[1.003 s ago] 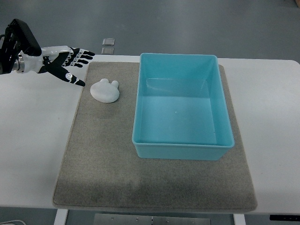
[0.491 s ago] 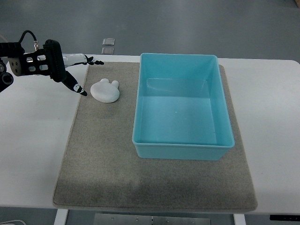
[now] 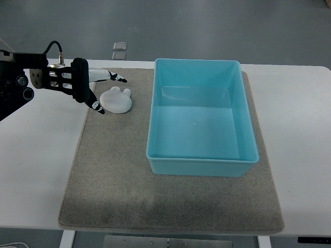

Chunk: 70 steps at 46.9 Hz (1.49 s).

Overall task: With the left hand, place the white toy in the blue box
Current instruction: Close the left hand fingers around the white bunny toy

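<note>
The left hand (image 3: 98, 90) has its fingers spread wide and empty around the left edge of the white toy (image 3: 116, 99) — to grasp well, it should settle lower so thumb and fingers bracket the body before closing. The toy lies flat on the grey mat (image 3: 114, 175), left of the blue box (image 3: 199, 121), its two small ears pointing to the far side — long axis roughly near-left to far-right.

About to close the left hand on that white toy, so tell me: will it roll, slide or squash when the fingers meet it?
The white toy lies flat and low on the grey mat, so it probably won't roll. The mat looks felt-like, so it may resist sliding. Its smooth, matte rounded surface could slip between the left hand's fingers. It looks moulded and fairly rigid, though softness cannot be judged from here.
</note>
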{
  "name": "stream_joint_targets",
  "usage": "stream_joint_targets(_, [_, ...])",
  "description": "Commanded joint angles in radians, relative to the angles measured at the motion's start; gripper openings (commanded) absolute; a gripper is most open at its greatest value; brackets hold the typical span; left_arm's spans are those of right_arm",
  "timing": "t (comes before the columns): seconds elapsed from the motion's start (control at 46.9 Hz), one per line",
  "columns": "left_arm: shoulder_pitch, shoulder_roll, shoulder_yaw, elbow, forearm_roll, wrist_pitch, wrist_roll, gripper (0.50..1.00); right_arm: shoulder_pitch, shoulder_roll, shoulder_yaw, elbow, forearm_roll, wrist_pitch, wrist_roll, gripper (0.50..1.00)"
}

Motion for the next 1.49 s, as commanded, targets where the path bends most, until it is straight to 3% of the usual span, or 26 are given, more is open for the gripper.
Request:
stream_joint_targets(0.0, [-0.003, 0.000, 0.019, 0.001, 0.001, -0.001, 0.001, 0.990, 0.000, 0.000, 0.000, 0.000, 0.000, 0.000, 0.000, 0.936])
stream_joint_targets(1.003, [-0.002, -0.036, 0.028, 0.007, 0.005, 0.002, 0.007, 0.969, 0.000, 0.000, 0.000, 0.000, 0.000, 0.000, 0.000, 0.936])
stream_joint_targets(1.259, [-0.002, -0.036, 0.036, 0.007, 0.031, 0.004, 0.008, 0.861, 0.000, 0.000, 0.000, 0.000, 0.000, 0.000, 0.000, 0.936])
stream_joint_targets(1.472, [-0.003, -0.036, 0.036, 0.009, 0.041, 0.007, 0.010, 0.821, 0.000, 0.000, 0.000, 0.000, 0.000, 0.000, 0.000, 0.936])
